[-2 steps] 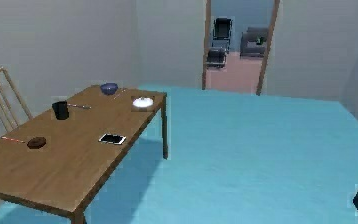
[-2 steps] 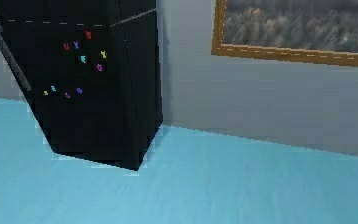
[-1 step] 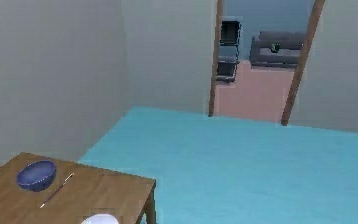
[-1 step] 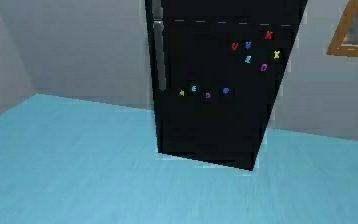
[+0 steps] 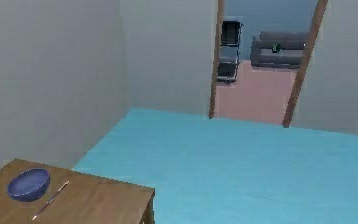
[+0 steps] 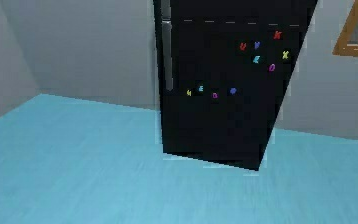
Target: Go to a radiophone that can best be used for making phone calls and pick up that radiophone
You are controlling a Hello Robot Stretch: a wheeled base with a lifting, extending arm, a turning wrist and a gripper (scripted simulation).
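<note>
Since the round dark-blue bowl (image 5: 29, 183) on the brown wooden table (image 5: 97, 200) is no phone, the radiophone's place cannot be told. The robot likely faces the brown-framed doorway (image 5: 305, 62) to search the grey sofa's (image 5: 277, 50) room. The gripper's state cannot be told.

Table (image 5: 102, 203): brown wood, matt. Bowl (image 5: 29, 184): blue, glossy. Floor (image 5: 237, 160): pale blue, smooth. Fridge (image 6: 227, 120): black, smooth, faint sheen; handle (image 6: 167, 50) grey metal. Picture frame (image 6: 353, 45): wood.
</note>
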